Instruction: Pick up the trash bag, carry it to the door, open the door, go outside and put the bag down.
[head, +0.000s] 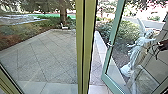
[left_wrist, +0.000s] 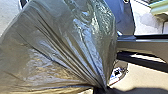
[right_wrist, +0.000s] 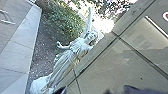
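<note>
Trash bag (left_wrist: 62, 50) is in the carrying-out step, I judge. In the head view, the glass door (head: 115, 25) at right stands partly open; the right gripper (head: 157, 48) is by it, its state I cannot tell. The next move probably calls for a wider gap. In the left wrist view, the left gripper (left_wrist: 100, 89) grips the bag's gathered neck. In the right wrist view, a pale statue (right_wrist: 72, 55) stands near the paving (right_wrist: 18, 45).

The left gripper (left_wrist: 100, 89) has its jaws closed.
</note>
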